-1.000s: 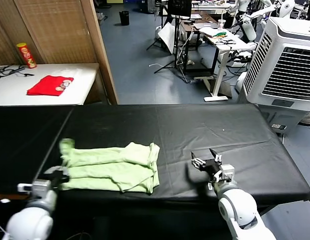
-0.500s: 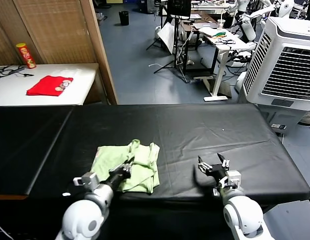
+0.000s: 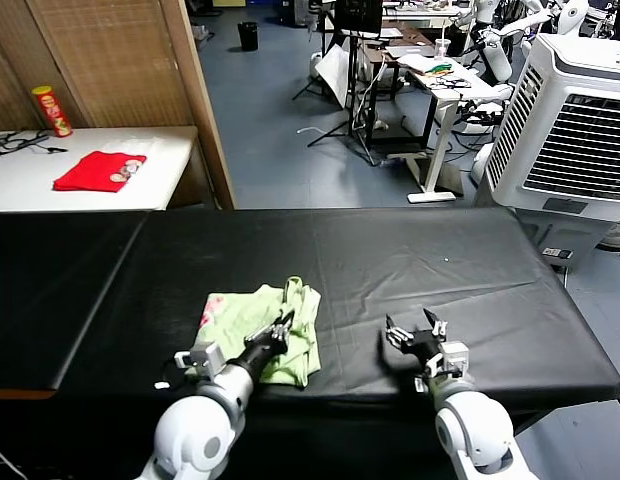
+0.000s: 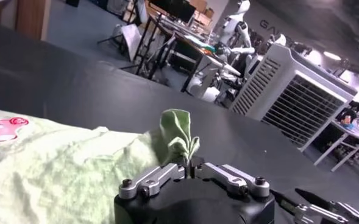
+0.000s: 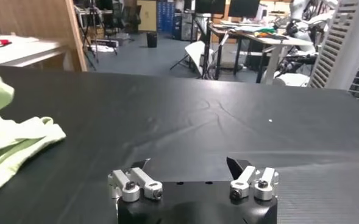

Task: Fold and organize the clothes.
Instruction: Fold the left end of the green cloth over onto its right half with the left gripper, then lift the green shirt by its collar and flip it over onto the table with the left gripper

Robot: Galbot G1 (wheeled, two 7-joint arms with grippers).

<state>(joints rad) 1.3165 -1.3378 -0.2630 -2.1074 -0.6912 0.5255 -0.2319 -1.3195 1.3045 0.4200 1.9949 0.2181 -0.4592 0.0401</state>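
The left gripper [image 3: 282, 327] has its jaws clamped on a fold of the pale yellow-green soft fabric shirt [image 3: 252, 322], pinching a bunched tuft of cloth that stands up just past the jaw tips, as the left wrist view shows [image 4: 180, 137]. The rest of the shirt lies folded on the black cloth-covered bench [image 3: 410, 250], spread behind and to the left of those jaws, with its red-pink floral print patch [image 3: 206, 316] at the edge farthest from them. The right gripper [image 3: 417, 336] hovers low over bare black bench, its jaws wide apart and holding nothing; the shirt's nearest edge lies well to the left of them [image 5: 21, 137]. Far beyond both grippers, a small red cloth [image 3: 100, 170] and a red and yellow cylindrical can [image 3: 52, 110] sit on a separate white table [image 3: 170, 150].
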